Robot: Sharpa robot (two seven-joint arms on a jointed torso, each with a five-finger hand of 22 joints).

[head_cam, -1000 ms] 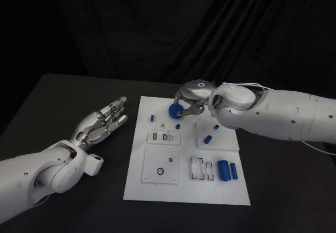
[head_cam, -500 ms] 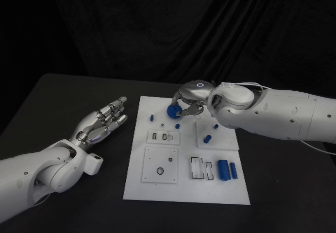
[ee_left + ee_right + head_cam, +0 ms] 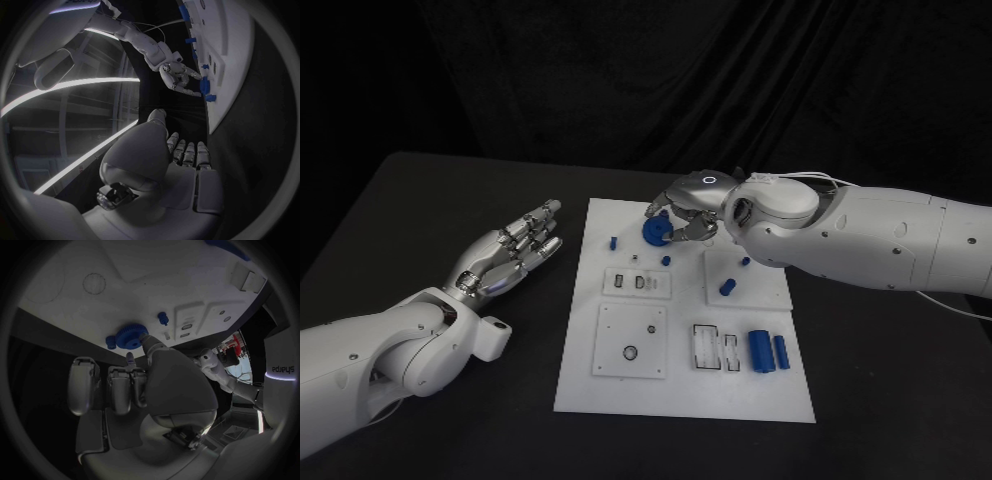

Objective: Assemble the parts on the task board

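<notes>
You're early in the job: the task board (image 3: 682,395) sits mid-frame on the worktop (image 3: 430,200), most parts loose. Lower right, its slotted tray (image 3: 715,347) looks empty, two blue cylinders (image 3: 769,350) beside it. Left hand (image 3: 514,250) hovers left of the board, fingers spread, holding nothing. Right hand (image 3: 692,208) is letting go of the blue gear (image 3: 656,230) at the board's upper edge.

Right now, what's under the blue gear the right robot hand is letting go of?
The right robot hand is letting go of the blue gear on the white task board near its far edge. The board spot right beneath is covered by the gear and fingers.
</notes>
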